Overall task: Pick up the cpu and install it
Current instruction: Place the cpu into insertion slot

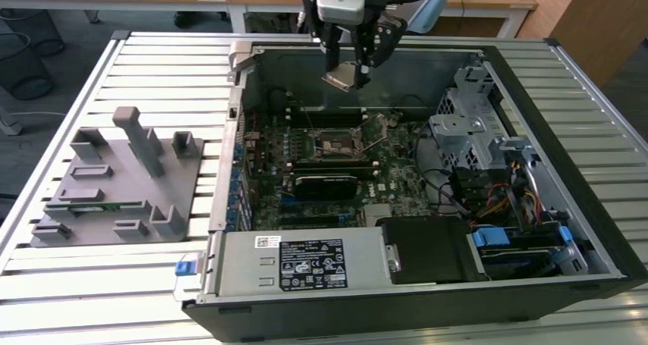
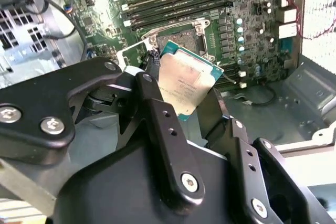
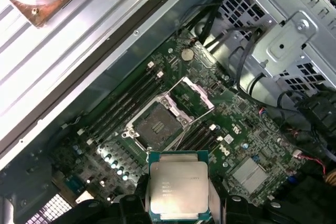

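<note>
Bright, even daylight whitens the slatted table [image 1: 152,72]; the case [image 1: 435,76] interior is dimmer.

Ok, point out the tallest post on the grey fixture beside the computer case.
The long post at the far middle of the grey fixture, in the exterior view. It rises well above the short blocks around it.

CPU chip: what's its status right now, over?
Jaws shut on cpu, held above the motherboard. Socket uncovered, empty, cpu not yet in. No obstruction seen between.
</note>
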